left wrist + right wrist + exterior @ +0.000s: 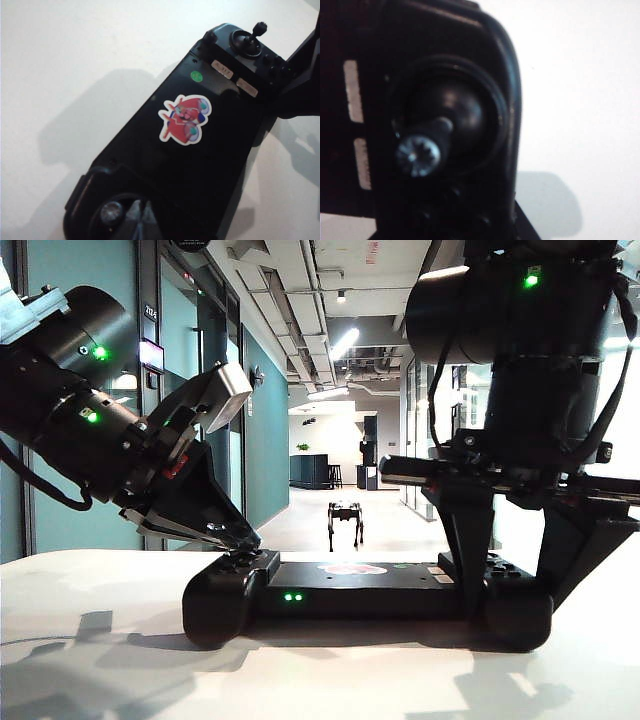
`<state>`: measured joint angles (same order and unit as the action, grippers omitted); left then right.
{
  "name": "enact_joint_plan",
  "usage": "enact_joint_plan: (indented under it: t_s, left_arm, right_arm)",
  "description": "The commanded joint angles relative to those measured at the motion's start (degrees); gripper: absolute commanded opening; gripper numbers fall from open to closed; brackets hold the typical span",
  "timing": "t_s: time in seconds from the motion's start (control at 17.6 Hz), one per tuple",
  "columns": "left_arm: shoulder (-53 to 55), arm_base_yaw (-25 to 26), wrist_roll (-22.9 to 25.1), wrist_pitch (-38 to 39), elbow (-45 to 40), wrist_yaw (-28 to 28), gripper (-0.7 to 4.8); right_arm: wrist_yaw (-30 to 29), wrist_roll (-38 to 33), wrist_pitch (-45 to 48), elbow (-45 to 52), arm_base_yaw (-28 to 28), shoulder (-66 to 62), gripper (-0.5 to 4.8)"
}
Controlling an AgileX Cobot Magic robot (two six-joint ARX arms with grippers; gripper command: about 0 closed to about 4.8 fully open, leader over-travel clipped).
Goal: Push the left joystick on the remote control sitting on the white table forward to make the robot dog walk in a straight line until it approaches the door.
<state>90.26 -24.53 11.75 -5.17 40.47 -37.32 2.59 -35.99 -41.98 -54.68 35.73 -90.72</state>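
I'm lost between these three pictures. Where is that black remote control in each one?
Exterior view: the remote control lies across the middle of the white table.
Left wrist view: it runs corner to corner, sticker on top.
Right wrist view: one end fills the picture.
Shared landmark: the right thumbstick.

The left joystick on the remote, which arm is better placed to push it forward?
The left arm. Its end effector sits right at the left joystick on the remote control. The right end effector straddles the remote's opposite end, beside the other stick.
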Motion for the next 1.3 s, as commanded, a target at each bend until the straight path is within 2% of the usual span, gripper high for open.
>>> enact_joint_plan:
  t_s: [0.06, 0.45, 0.57, 0.74, 0.91, 1.13, 1.19, 1.25, 1.3]
  left_arm:
    - [-0.1, 0.0, -0.2, -0.9, 0.0, 0.2, -0.05]
    - [-0.2, 0.0, -0.4, -0.9, 0.2, -1.2, -0.05]
    - [-1.8, 0.0, -4.5, 0.9, 1.9, -5.3, -0.05]
    - [-7.8, 0.0, -7.9, 4.7, 5.1, -6.1, -0.05]
    - [-14.3, 0.0, -11.6, 8.0, 7.6, -1.5, -0.05]
    - [-22.7, 0.0, -12.6, 18.5, 12.8, 15.1, -0.05]
    - [-24.1, 0.0, -12.6, 19.5, 13.3, 16.6, -0.05]
    - [-26.3, 0.0, -12.7, 20.2, 13.6, 17.0, -0.05]
    - [-27.8, 0.0, -12.7, 20.5, 13.6, 17.0, -0.05]
  right_arm:
    - [-0.8, 0.2, -1.1, 0.2, 0.0, 0.0, 1.98]
    - [-0.7, 0.3, -1.0, 0.2, 0.0, 0.0, 1.98]
    - [-0.5, 0.2, -1.0, 0.2, 0.0, 0.0, 1.98]
    - [0.3, 0.2, -1.0, 0.2, 0.0, 0.0, 1.98]
    - [0.3, 0.2, -0.6, 0.2, -0.1, 0.0, 1.98]
    - [0.3, 0.2, 0.1, 0.2, -0.1, 0.0, 2.03]
    - [0.3, 0.2, 0.0, 0.2, -0.1, 0.0, 2.15]
    - [0.3, 0.3, 0.0, 0.2, -0.1, 0.0, 2.95]
    - [0.2, 0.3, 0.0, 0.2, -0.1, 0.0, 3.16]
